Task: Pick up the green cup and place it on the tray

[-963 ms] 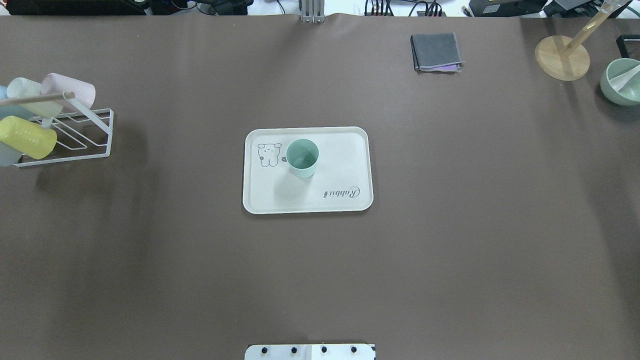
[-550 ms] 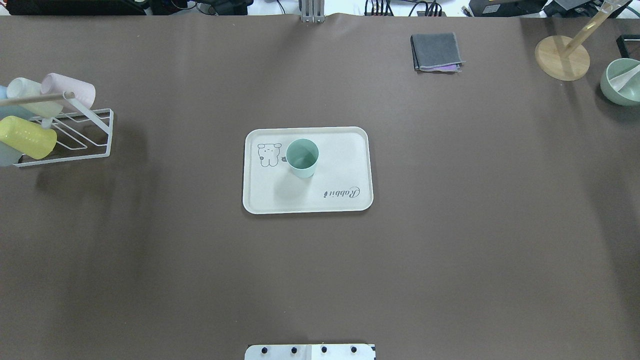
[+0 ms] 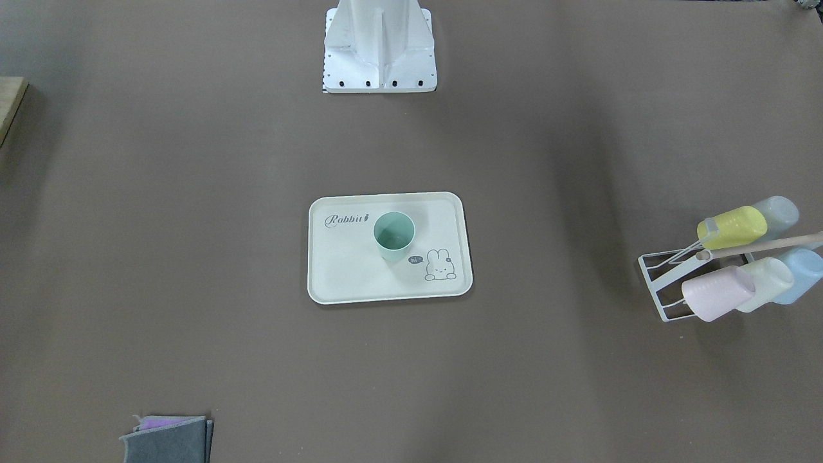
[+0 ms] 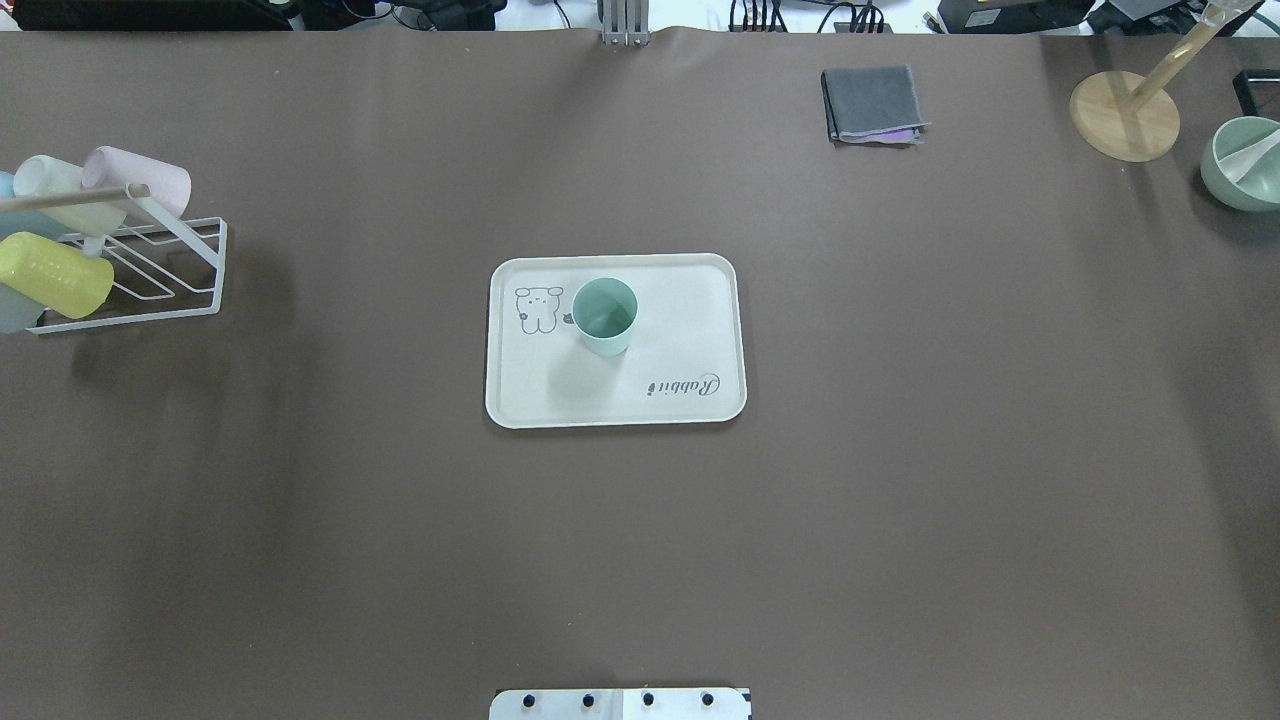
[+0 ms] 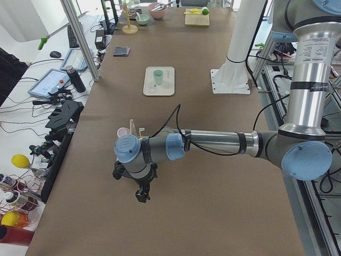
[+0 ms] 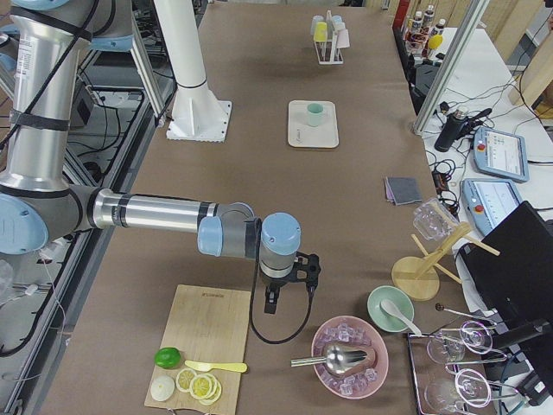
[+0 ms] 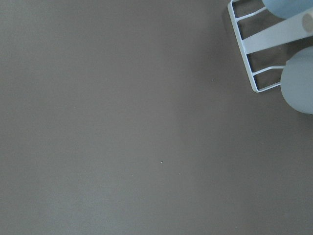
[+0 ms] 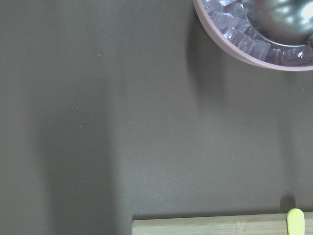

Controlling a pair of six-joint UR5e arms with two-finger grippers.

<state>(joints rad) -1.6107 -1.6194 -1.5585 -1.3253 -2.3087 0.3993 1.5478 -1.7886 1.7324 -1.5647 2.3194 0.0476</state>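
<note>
Work on the task looks done. The green cup [image 4: 604, 315] is seen standing upright on the tray [image 4: 690, 300], mouth up, just beside the little bunny drawing. Its bottom sits fully inside the raised rim. It is touched by nothing.

The left gripper [image 5: 141, 195] is shown only in the side view from the left end of the table. It is hung over bare table near the white wire rack [image 7: 266, 39], where other cups are kept, well apart from the tray. Whether its jaws are wide or narrow cannot be told from that view.

The right gripper [image 6: 271, 303] is shown only in the side view from the other end. It is hung over bare table between the wooden board [image 6: 212, 328] and the pink bowl of ice [image 8: 254, 59], also well apart from the tray. How its jaws stand cannot be told either.

As far as can be judged, the cup has been picked up and put down where it was wanted, and nothing is left to be done with it.
</note>
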